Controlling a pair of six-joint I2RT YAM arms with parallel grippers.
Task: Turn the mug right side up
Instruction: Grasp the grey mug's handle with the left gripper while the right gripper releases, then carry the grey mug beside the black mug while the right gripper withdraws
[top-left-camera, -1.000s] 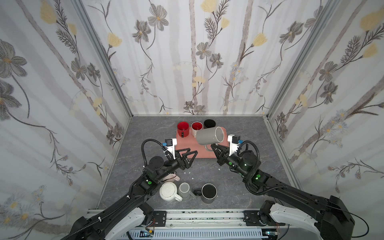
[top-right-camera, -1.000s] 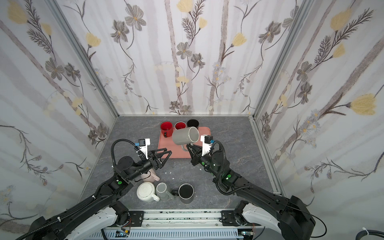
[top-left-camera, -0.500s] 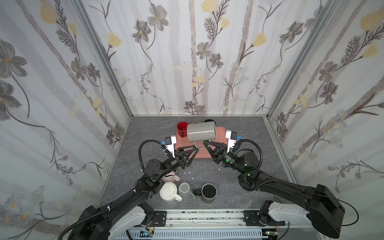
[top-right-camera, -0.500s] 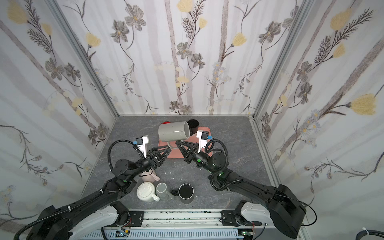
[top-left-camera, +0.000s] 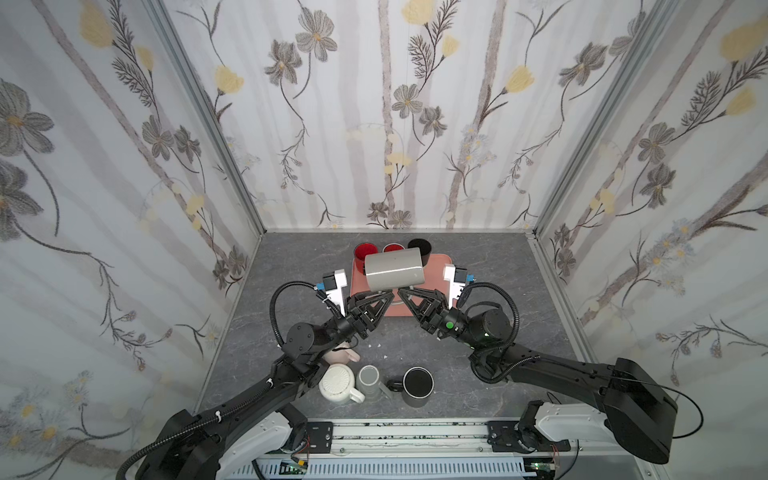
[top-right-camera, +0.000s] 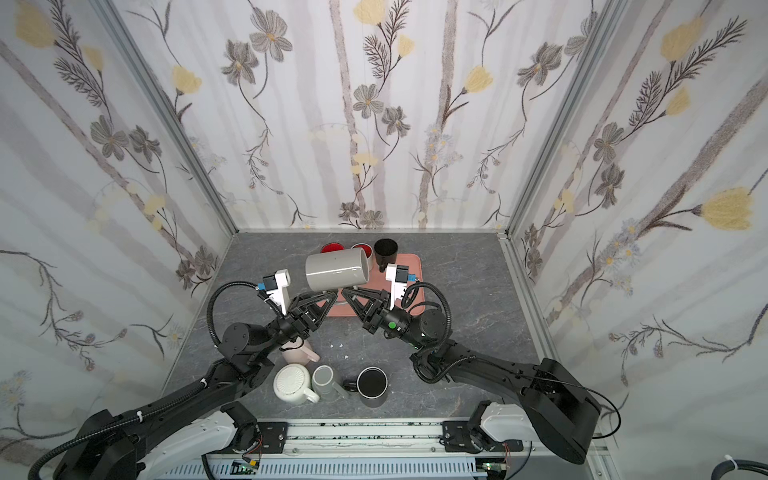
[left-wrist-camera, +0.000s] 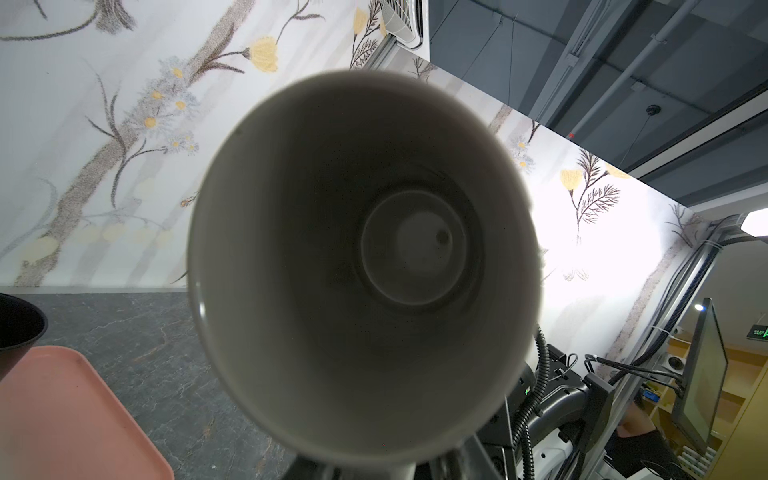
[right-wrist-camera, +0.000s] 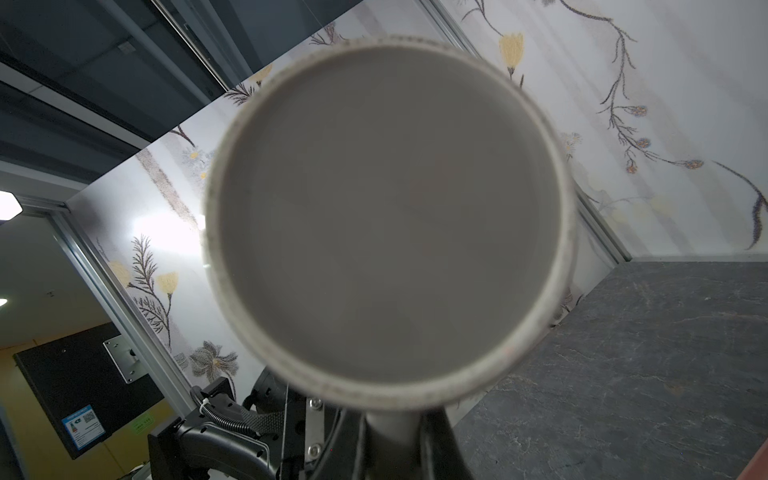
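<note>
Hidden, grip zone: in both top views the mug (top-left-camera: 394, 268) (top-right-camera: 337, 268) covers the tips of both arms' tools, so the contact points cannot be seen from above.
Hidden, handle: not visible in the top views. In the right wrist view a grey stub under the mug (right-wrist-camera: 386, 224) sits between dark fingers (right-wrist-camera: 444, 453) and is cut off at the frame edge.
Hidden, background: the mug body covers part of the middle red cup (top-left-camera: 392, 247). The left arm covers part of the pink cup (top-left-camera: 345, 354).
Left side: the left end effector (top-left-camera: 390, 294) reaches under the mug's lower side. Whether its jaws are apart or clamped cannot be told.
Right side: the right end effector (top-left-camera: 402, 292) has its jaws drawn together, clamped on the mug from below.
Location: the mug is raised off the surface (top-left-camera: 490, 266), above the pink tray (top-left-camera: 435, 268), between the two arms.
Long axis: roughly level, running from the left arm's side to the right arm's side.
Mouth: faces the left arm. The left wrist view looks straight into the cavity of the mug (left-wrist-camera: 361, 257).
Base: faces the right arm. The flat underside with its rough ring fills the right wrist view.
</note>
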